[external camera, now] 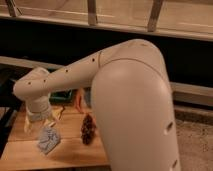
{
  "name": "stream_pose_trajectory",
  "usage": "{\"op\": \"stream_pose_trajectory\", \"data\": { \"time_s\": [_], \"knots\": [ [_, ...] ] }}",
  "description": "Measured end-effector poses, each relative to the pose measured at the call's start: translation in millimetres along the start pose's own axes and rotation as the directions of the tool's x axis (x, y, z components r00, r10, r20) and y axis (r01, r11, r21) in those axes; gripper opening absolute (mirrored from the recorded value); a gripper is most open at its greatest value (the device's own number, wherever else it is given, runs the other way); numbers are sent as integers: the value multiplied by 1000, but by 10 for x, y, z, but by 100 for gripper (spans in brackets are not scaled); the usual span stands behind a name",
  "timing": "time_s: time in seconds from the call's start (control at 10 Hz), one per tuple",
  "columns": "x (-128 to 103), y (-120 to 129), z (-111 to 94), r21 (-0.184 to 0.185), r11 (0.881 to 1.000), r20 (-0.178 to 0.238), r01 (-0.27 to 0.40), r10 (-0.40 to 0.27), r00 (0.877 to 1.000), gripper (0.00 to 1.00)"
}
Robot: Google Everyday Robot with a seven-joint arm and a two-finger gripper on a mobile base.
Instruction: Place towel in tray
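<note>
one pale blue crumpled cloth towel (pixel 48 140) lies on the wooden bench (pixel 70 155). just above it hangs one white gripper (pixel 40 124), jaws spread, holding nothing.

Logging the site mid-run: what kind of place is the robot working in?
Probably an indoor office or lab area: a wooden table, speckled floor, glass panels behind. The gripper hangs just above the towel.

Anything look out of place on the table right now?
Only the towel: it lies crumpled on the wooden table, front left, with the gripper just above it. Nothing looks spilled or broken.
</note>
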Motion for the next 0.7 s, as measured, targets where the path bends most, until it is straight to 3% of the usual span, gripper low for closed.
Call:
{"op": "stream_pose_trajectory", "data": {
  "time_s": [0.2, 0.4, 0.7],
  "knots": [
    [-35, 169, 301, -5, 1000, -48, 28, -28, 998, 80],
    [-100, 215, 586, 18, 999, -100, 35, -33, 994, 80],
    [-156, 361, 801, 50, 998, -143, 40, -33, 989, 80]
  ]
}}
